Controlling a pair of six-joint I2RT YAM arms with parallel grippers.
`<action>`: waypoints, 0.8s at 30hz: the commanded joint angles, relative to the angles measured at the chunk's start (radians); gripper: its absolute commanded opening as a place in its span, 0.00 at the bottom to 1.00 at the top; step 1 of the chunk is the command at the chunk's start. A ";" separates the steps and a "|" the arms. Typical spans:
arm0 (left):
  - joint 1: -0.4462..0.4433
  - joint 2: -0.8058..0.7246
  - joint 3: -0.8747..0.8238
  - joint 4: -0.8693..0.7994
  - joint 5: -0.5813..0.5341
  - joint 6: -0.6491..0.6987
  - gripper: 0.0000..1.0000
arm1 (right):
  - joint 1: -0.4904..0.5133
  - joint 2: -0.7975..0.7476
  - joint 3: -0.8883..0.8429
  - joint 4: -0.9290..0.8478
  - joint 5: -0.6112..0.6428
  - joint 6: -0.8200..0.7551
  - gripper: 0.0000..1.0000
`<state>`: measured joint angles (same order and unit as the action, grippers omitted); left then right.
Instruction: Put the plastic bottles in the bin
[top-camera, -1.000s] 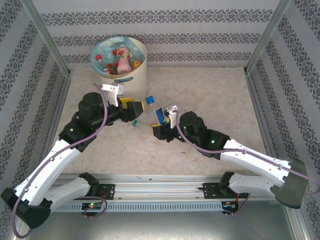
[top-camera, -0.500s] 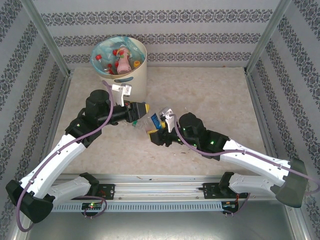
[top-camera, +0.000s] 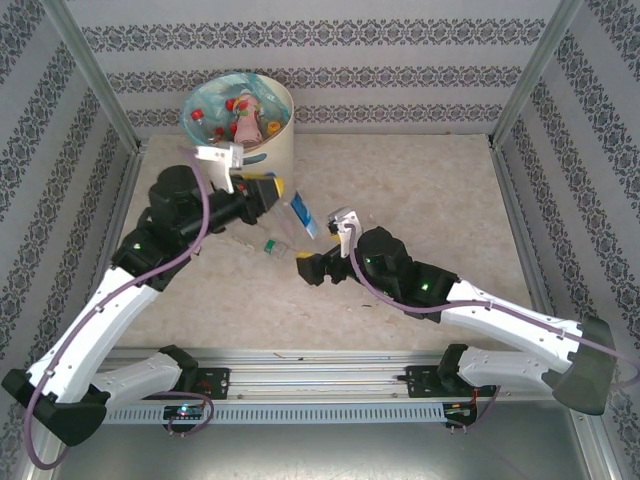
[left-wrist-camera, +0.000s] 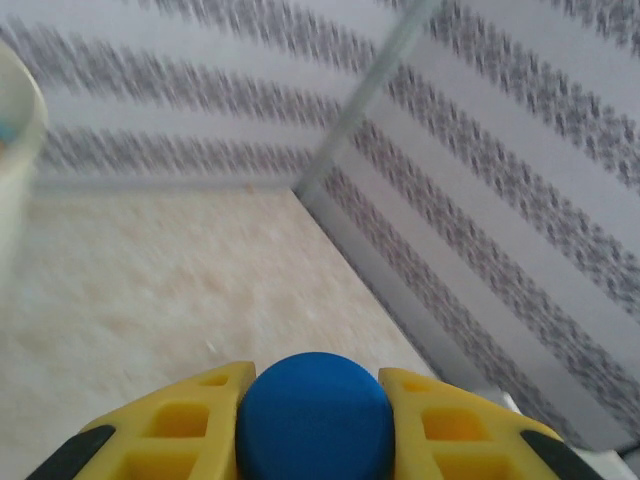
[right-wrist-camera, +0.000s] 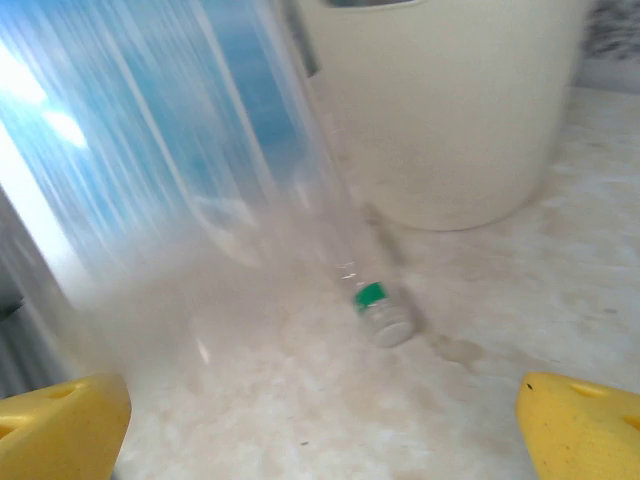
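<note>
The left hand (top-camera: 276, 192) was clenched on a clear bottle (top-camera: 302, 217) at its blue cap (left-wrist-camera: 313, 415), pinched between the yellow fingers (left-wrist-camera: 170, 425), with the body hanging out over the surface (top-camera: 420, 190). The bin (top-camera: 272, 160) stood just behind, other bottles (top-camera: 240, 125) inside. A good drop probably needed the load lifted over the tall rim before letting go. The right hand (top-camera: 305, 268) was spread wide and empty beside a green-capped bottle (top-camera: 275, 247) lying flat.
</note>
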<state>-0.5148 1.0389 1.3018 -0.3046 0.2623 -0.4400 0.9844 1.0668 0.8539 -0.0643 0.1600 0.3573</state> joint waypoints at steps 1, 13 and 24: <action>0.017 0.019 0.166 -0.018 -0.234 0.207 0.00 | 0.002 -0.074 -0.047 -0.002 0.241 0.050 0.98; 0.213 0.334 0.526 -0.017 -0.428 0.472 0.00 | -0.087 -0.277 -0.178 0.017 0.146 0.097 0.98; 0.405 0.670 0.712 -0.024 -0.324 0.425 0.00 | -0.092 -0.372 -0.210 0.006 0.159 0.094 0.98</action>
<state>-0.1398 1.6825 1.9457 -0.3275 -0.1013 0.0002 0.8986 0.7113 0.6582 -0.0559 0.3176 0.4427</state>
